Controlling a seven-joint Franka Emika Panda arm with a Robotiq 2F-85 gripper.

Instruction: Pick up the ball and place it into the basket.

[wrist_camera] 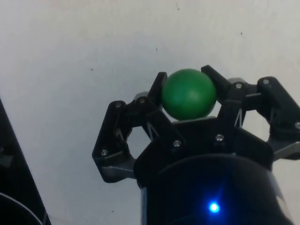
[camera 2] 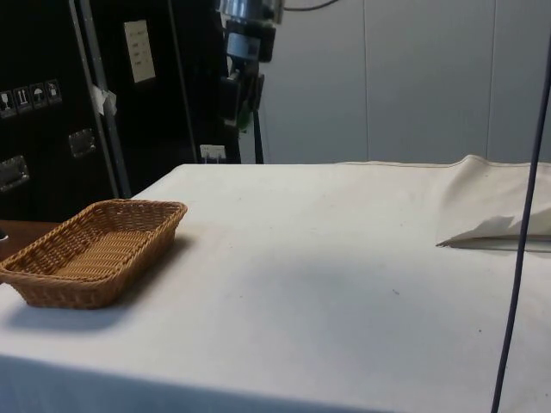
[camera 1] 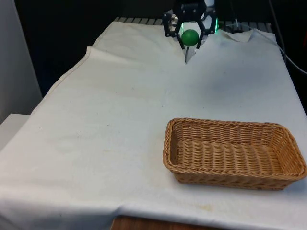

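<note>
Jaws tight around green ball (camera 1: 190,37), no readable lettering

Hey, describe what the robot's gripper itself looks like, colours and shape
The gripper is black plastic with two angular, open-framed linkage fingers fastened by small silver screws, mounted on a rounded black body. In the front view it appears as a dark, angular frame.

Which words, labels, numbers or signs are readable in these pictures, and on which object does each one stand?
No text can be read.
Pale label on the dark cabinet in the side view: print too small to read.
Row of small handling symbols on the same cabinet: pictograms, no legible words.
Basket, green ball and claw: no markings visible.
</note>
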